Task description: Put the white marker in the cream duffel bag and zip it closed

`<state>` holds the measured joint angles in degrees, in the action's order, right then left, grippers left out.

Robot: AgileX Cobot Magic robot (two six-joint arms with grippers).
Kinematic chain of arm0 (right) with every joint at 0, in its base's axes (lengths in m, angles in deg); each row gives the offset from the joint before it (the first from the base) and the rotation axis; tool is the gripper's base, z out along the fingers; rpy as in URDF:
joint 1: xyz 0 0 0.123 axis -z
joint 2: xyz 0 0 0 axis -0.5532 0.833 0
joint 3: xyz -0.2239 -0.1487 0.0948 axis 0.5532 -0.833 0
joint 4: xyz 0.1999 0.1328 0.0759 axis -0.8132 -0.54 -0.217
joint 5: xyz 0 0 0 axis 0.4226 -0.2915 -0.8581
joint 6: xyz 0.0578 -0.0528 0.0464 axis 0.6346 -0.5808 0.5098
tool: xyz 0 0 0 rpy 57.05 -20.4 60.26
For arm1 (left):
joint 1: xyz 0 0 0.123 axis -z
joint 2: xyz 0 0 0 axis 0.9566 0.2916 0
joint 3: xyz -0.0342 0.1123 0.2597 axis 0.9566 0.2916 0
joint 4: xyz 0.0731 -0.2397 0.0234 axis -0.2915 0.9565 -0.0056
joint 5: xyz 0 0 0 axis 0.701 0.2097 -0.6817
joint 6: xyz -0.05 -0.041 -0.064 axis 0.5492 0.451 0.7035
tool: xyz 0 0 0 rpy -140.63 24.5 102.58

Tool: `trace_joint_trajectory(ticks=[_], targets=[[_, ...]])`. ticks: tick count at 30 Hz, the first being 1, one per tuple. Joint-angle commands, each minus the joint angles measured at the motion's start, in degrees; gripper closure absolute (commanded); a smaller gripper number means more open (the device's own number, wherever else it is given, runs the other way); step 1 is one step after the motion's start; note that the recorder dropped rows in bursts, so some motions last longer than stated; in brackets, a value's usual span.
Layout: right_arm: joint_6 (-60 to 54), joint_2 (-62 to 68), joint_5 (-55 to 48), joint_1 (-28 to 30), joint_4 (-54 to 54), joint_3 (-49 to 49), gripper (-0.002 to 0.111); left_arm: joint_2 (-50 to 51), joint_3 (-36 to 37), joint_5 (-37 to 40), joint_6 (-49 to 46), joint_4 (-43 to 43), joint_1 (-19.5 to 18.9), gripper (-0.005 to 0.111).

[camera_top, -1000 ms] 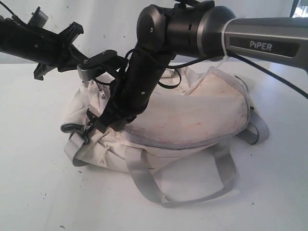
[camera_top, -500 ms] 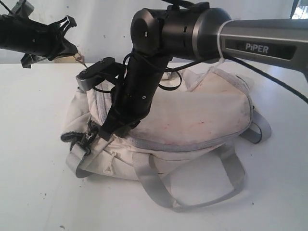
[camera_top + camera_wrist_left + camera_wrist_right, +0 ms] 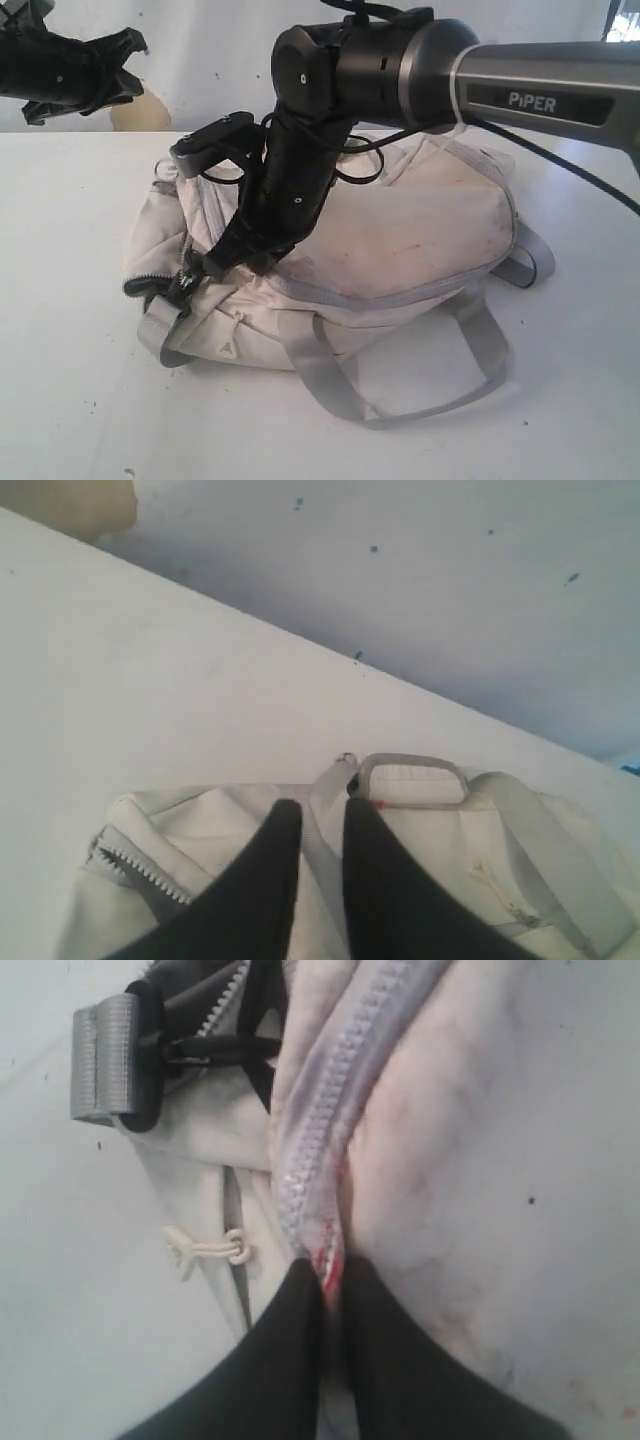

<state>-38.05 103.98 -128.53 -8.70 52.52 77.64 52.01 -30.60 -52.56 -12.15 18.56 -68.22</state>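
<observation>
On the table (image 3: 70, 400), white marker's not visible, prob. inside the cream duffel bag (image 3: 410, 235). R gripper (image 3: 327, 1272) pinches the zip (image 3: 318, 1150). L gripper (image 3: 322, 810) is up in the air, clear of the bag, jaws barely apart, empty. I judge zipping's underway.

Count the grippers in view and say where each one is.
2. The left gripper hangs in the air, clear of the cream duffel bag, with its jaws slightly apart and empty. The right gripper is down on the bag, pinching its zipper. None seems hidden.
</observation>
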Motion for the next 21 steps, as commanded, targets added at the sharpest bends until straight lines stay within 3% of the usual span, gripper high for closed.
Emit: trace_joint_trajectory(ticks=[1, 5, 8, 11, 17, 19, 21], targets=[[-2.26, -0.12, 3.09, -0.03, -4.9, -0.21, 0.08, -0.5, -0.31, 4.43, -3.48, 0.48, -0.14, 0.063], [-0.66, -0.64, 4.32, -0.03, -8.13, 0.01, 0.047, -0.86, -0.31, 6.58, -3.48, 0.36, -0.14, 0.042], [1.65, -1.99, 2.97, 0.08, -7.29, 0.46, 0.036, -2.15, -0.31, 7.5, -3.48, -1.85, -0.14, 0.039], [6.8, -3.55, -0.77, 0.08, -5.24, 2.16, 0.036, -3.92, -0.31, 7.5, -2.52, -5.34, -0.14, 0.043], [19.22, -4.87, -10.25, 1.87, -0.86, 5.22, 0.037, -7.93, -0.31, 13.51, 9.31, -19.48, -0.14, 0.066], [22.32, -4.87, -11.99, 3.55, -0.86, 5.33, 0.04, -9.02, -0.31, 16.93, 13.25, -24.35, -0.14, 0.072], [24.62, -4.87, -13.19, 5.67, -0.86, 5.33, 0.05, -10.02, -0.31, 20.63, 16.54, -30.07, -0.14, 0.078]])
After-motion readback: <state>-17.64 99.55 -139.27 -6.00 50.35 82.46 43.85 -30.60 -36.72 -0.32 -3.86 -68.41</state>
